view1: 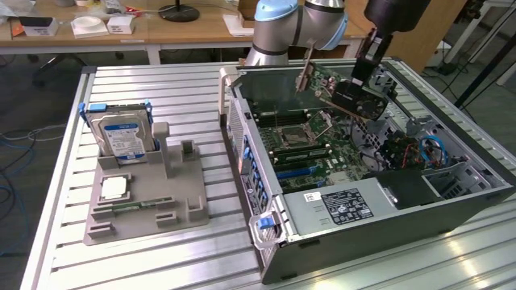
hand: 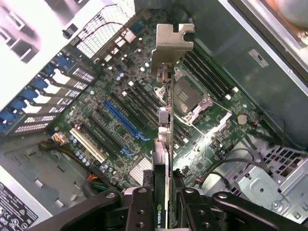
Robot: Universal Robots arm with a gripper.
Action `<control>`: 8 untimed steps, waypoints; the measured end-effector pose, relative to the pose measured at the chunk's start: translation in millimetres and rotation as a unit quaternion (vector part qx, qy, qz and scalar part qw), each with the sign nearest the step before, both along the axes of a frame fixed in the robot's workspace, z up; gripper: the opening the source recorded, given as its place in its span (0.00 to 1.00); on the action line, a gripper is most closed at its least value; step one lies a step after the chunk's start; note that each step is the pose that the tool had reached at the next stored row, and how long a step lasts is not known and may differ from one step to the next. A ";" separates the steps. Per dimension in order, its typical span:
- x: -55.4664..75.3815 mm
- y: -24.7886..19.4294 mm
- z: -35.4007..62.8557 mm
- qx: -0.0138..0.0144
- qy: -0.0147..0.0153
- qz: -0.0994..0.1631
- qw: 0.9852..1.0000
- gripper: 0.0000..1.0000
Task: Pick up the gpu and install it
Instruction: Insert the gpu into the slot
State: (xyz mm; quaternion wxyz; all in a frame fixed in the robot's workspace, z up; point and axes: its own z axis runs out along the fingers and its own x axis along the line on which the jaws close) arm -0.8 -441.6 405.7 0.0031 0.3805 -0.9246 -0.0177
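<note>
The gpu point(view1: 361, 99) hangs in the air over the open computer case point(view1: 387, 223), clear of the motherboard point(view1: 310, 145) and touching nothing below it. The gripper point(view1: 363, 69) has it from above. From the wrist view the card is edge-on point(hand: 167, 144), and the black fingers point(hand: 139, 211) are clamped on either face of its near end. Its silver bracket point(hand: 172, 43) leads at the other end, toward the case wall on the exterior view's left. From the exterior view the card looks tilted, with the bracket end higher and farther. Its edge appears to run between the long blue slot point(hand: 122, 120) and the processor socket point(hand: 185, 96), not over the slot itself. My judgement is that the step in hand is lining the card up. To do that well, the card should be level with the board and parallel to the slot, and its bracket tip should face the gap at the case wall before any downward pressure. The loose cables point(view1: 419, 151) at the exterior view's right look like a possible snag. A hard drive point(view1: 121, 136) stands in the grey fixture point(view1: 145, 211) on the table point(view1: 161, 260), well apart at the exterior view's left.
</note>
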 end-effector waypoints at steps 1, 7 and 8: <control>0.0 0.0 0.0 0.000 0.000 0.006 1.000 0.26; 0.0 0.0 -0.6 0.000 0.000 0.047 0.999 0.26; 0.0 0.0 -0.7 0.000 0.000 0.054 0.999 0.26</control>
